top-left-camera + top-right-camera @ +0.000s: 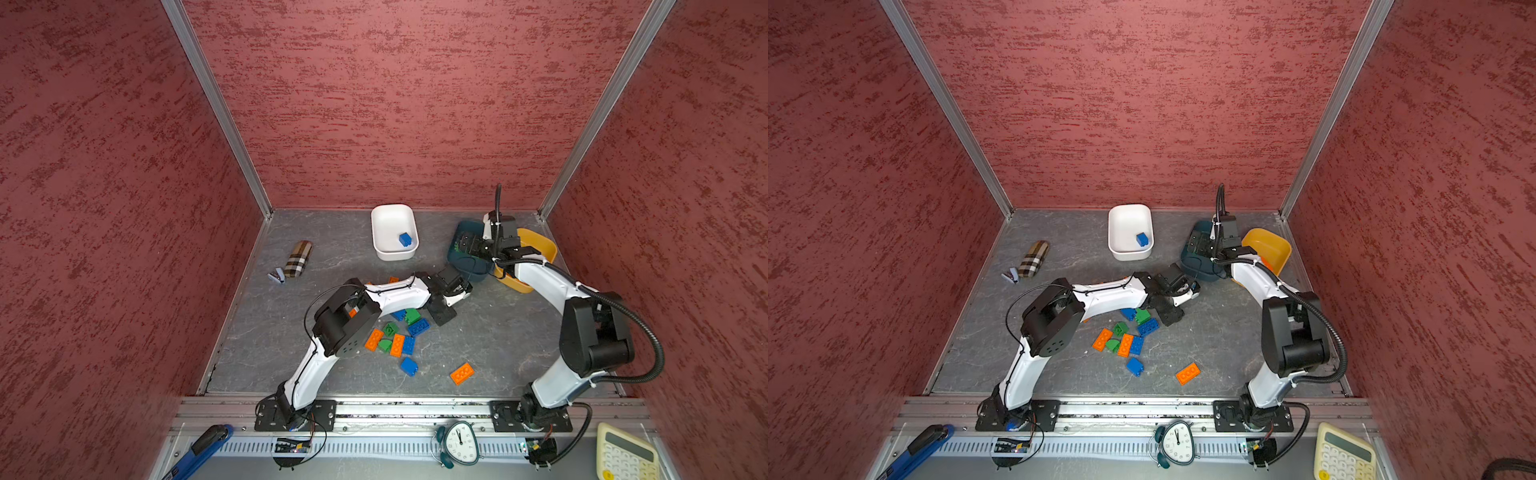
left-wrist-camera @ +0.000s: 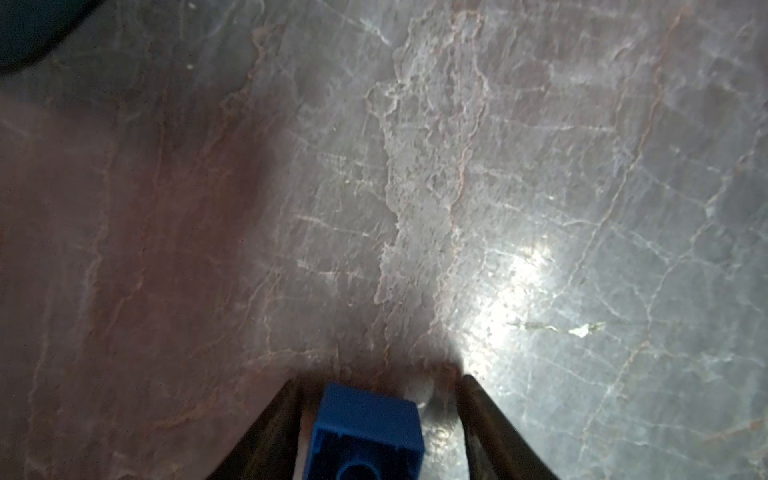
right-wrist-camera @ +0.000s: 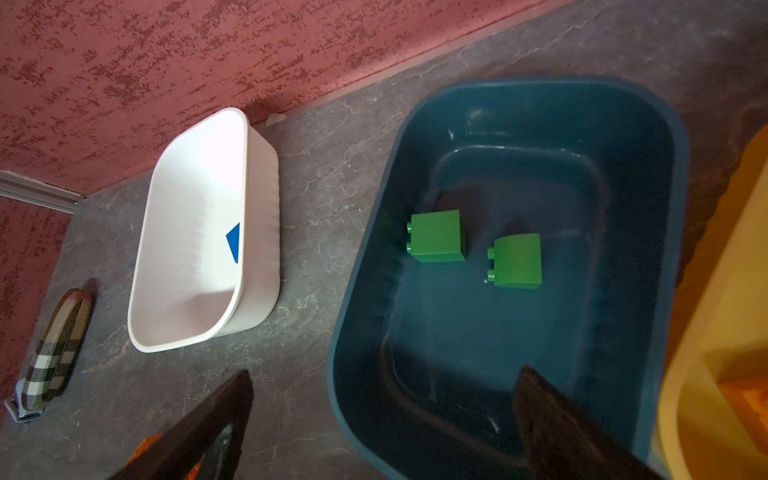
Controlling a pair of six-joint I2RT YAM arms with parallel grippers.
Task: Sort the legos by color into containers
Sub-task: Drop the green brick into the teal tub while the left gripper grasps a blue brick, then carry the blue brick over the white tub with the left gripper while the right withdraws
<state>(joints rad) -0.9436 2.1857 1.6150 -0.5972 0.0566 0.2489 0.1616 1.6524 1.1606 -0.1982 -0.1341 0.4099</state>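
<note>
Plaid pouch (image 1: 299, 258): lies at the left of the grey table (image 1: 511, 340), well apart from the bowls.
Loose legos (image 1: 397, 336): orange, blue and green bricks are clustered at mid-table, beside the left arm's elbow.
White bowl (image 1: 384, 216): stands by the back wall and holds one blue brick (image 1: 405, 239).
Left gripper (image 2: 379, 380): sits low over the table at the pile's right edge. Its jaws are partly spread around a blue lego (image 2: 365, 432). A strip of table shows on each side of the lego, so it seems not yet pinched.
Lone orange brick (image 1: 462, 373): lies near the front, apart from the pile.
Teal bowl (image 3: 365, 291): contains two green bricks (image 3: 436, 236) lying side by side.
Right gripper (image 3: 382, 386): hovers over the teal bowl's rim with its jaws spread wide and nothing between them.
Yellow bowl (image 1: 540, 245): touches the teal bowl at far right, and something orange shows inside it.
</note>
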